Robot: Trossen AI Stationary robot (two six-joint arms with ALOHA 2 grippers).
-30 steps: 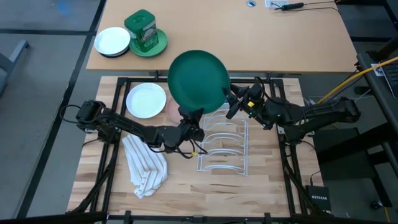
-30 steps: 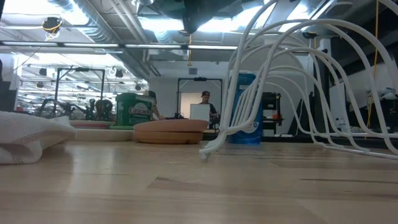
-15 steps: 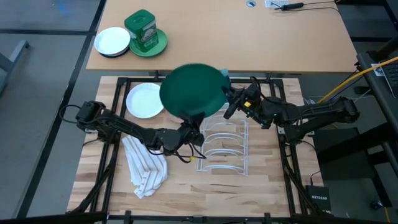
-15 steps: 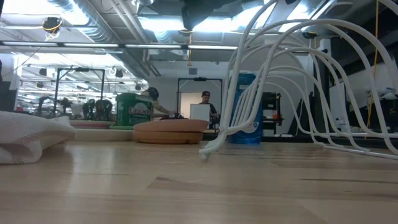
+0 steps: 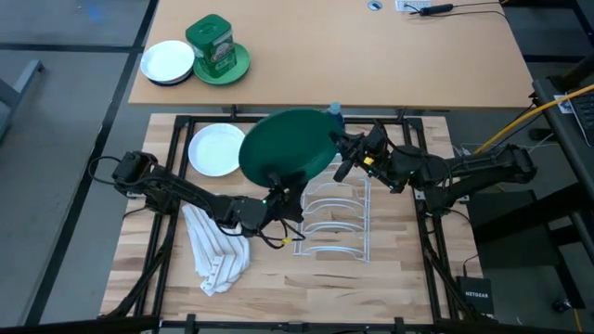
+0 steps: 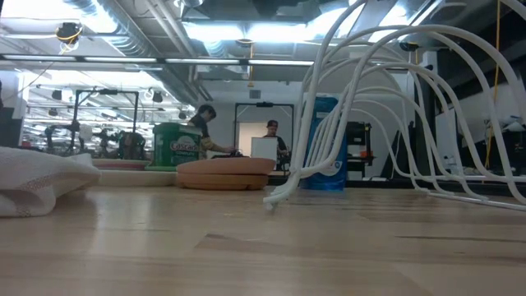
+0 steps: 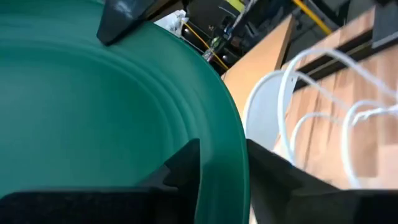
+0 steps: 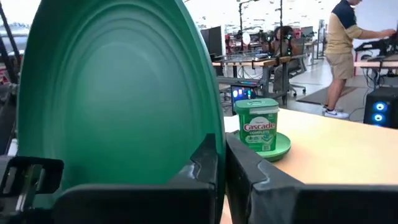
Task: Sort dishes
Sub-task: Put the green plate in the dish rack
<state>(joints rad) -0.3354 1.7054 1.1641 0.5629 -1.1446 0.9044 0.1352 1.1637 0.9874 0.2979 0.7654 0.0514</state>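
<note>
The dark green plate (image 5: 288,144) hangs tilted above the far end of the white wire rack (image 5: 334,218). My right gripper (image 5: 338,154) is at the plate's right edge, shut on its rim. My left gripper (image 5: 275,191) is at the plate's near edge. In the left wrist view its fingers (image 7: 183,163) stand open on either side of the rim (image 7: 233,168). A white plate (image 5: 218,148) lies flat on the table to the left. The low view shows a pinkish-brown plate (image 6: 226,173) lying flat. My right gripper pinches the green plate's rim (image 8: 214,124) between its two fingers, at the plate's right edge. The fingers come roughly level from the table's right. The plate is lifted clear of the table and rack and stands steeply tilted. Whether my left gripper touches the rim, I cannot tell.
A white cloth (image 5: 218,246) lies crumpled at the near left. Beyond the work board, a wooden table bears a green tin on a green plate (image 5: 218,46) and a small white dish (image 5: 167,61). A blue container (image 6: 325,156) stands behind the rack. People move in the room behind.
The green plate has tipped from nearly face-up to a steep tilt and come down a little toward the rack. My left gripper has drawn back slightly toward the near left.
</note>
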